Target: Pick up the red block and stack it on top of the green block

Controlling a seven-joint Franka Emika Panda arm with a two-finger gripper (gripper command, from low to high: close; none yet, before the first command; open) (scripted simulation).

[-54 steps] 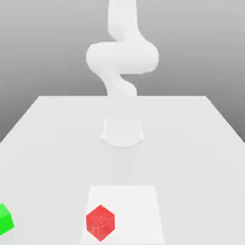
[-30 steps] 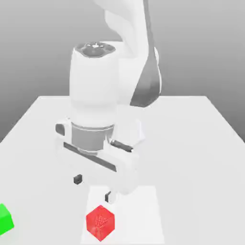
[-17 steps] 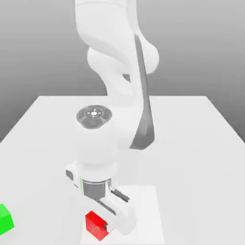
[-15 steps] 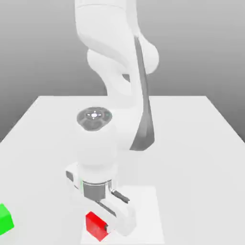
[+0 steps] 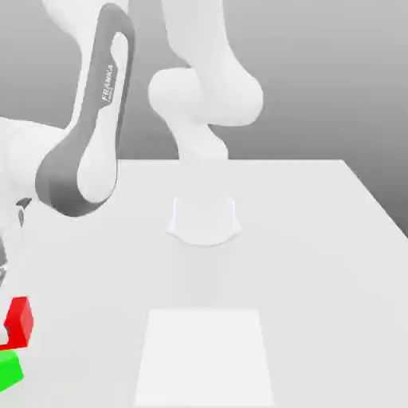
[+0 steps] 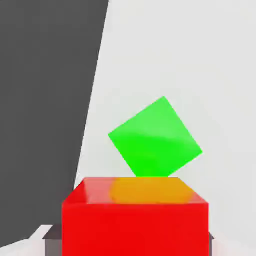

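The white arm point(image 5: 88, 119) leans far out over the tabletop's point(image 5: 319, 263) near corner on the exterior view's left, its grey-sided link crossing in front of the back edge there. Its round base point(image 5: 204, 219) stands mid-tabletop toward the back. A paler square patch point(image 5: 205, 355) lies flat at the near edge's middle, with nothing on it.

There are two blocks, one red and one green. The red block point(image 5: 20, 321) hangs clear of the surface at that near corner, just above the green block point(image 5: 9, 370), which sits on the tabletop by the edge. In the hand view the red block point(image 6: 135, 217) sits clenched in the pincer point(image 6: 135, 240), and the green block point(image 6: 155, 137) lies below it, turned at an angle to it, close to the tabletop's edge where the dark floor point(image 6: 45, 100) begins.

The rest of the tabletop, toward the exterior view's right, lies open.
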